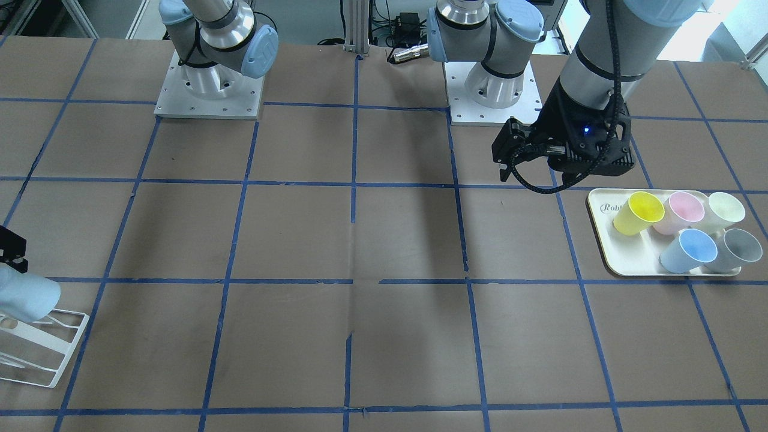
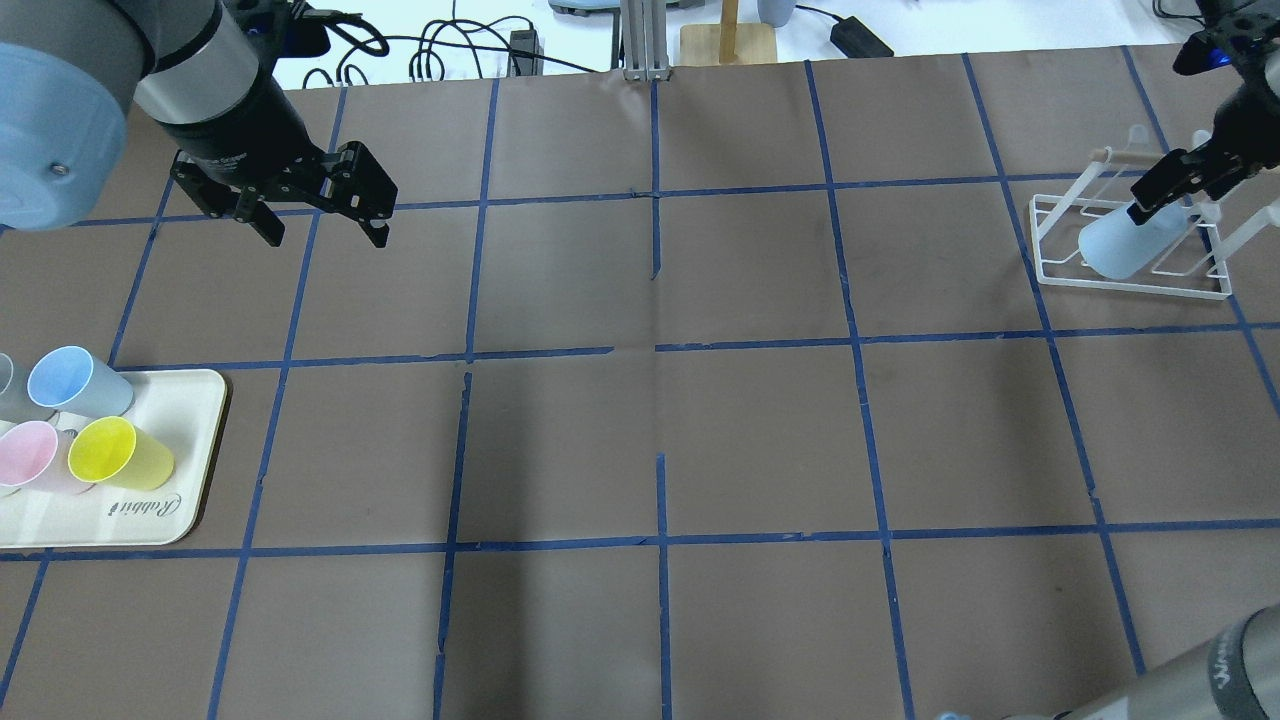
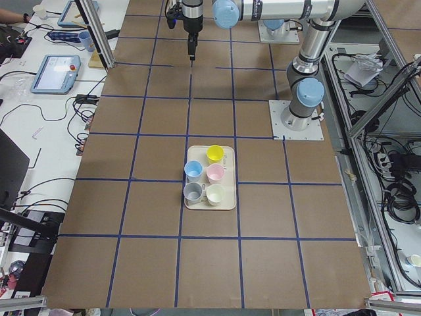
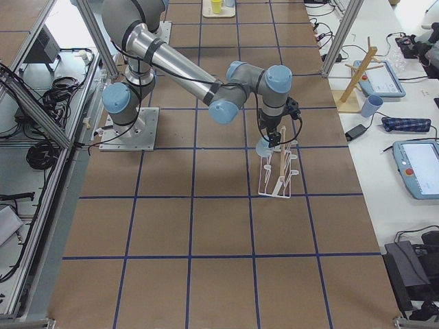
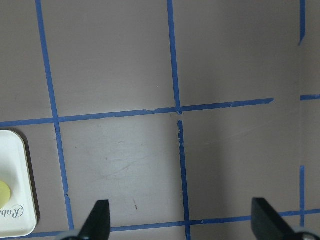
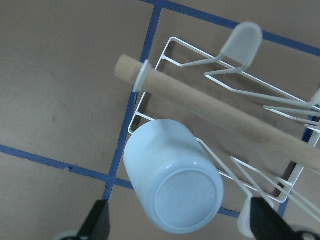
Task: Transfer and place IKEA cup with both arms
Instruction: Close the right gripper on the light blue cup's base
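The IKEA cup point(image 6: 172, 182) is pale blue and rests upside down on a prong of the white wire rack point(image 6: 200, 65), base towards the right wrist camera. It also shows in the overhead view point(image 2: 1118, 246) and at the left edge of the front view point(image 1: 24, 297). My right gripper point(image 6: 182, 222) is open just above it, with a finger clear of the cup on each side; it shows in the overhead view point(image 2: 1160, 200). My left gripper point(image 2: 327, 235) is open and empty above bare table, and shows in its wrist view point(image 5: 181, 222). The identical twin cup point(image 2: 75, 380) lies on the tray.
A cream tray point(image 2: 150, 520) at my near left holds the twin, a yellow cup point(image 2: 120, 452), a pink cup point(image 2: 30, 455), a grey cup point(image 1: 738, 249) and a whitish cup point(image 1: 725, 210). The rack point(image 2: 1130, 275) has a wooden handle bar point(image 6: 215, 112). Blue tape grids the brown table.
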`<state>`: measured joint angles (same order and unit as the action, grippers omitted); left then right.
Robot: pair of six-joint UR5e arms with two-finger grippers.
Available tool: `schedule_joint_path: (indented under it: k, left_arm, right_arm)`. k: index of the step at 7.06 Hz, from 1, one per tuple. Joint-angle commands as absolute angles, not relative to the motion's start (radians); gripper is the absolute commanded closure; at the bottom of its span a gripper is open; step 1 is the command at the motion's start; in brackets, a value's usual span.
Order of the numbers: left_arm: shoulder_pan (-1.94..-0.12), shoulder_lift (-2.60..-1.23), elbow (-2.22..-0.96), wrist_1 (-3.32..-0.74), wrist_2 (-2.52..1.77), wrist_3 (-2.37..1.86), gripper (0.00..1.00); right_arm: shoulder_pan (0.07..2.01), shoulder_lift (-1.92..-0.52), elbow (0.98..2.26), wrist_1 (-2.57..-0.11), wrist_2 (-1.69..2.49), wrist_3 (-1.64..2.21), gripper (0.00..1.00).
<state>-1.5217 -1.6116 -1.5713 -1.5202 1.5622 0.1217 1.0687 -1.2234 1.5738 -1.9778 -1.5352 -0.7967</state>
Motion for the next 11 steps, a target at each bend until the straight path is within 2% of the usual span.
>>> schedule_joint_path:
  k: [1, 7, 9, 10, 11]
  left_arm:
    - [-1.522, -1.614, -1.571, -1.52, 1.562, 0.121, 0.0]
    - [-1.519, -1.612, -1.572, -1.52, 1.562, 0.123, 0.0]
    - [-1.519, -1.615, -1.574, -1.52, 1.563, 0.123, 0.0]
    - [-1.519, -1.612, -1.574, -1.52, 1.563, 0.123, 0.0]
    - [-1.519, -1.617, -1.568, -1.52, 1.563, 0.123, 0.0]
  right_arm:
    - [1.071, -1.206, 1.572, -1.999, -1.534, -0.796, 0.0]
    - [1.072, -1.173, 1.574, -2.014, -1.506, -0.798, 0.0]
    - [1.072, -1.16, 1.574, -2.014, -1.505, -0.796, 0.07]
    - [1.072, -1.158, 1.575, -2.013, -1.503, -0.795, 0.08]
    - [1.072, -1.16, 1.575, -2.011, -1.503, -0.793, 0.15]
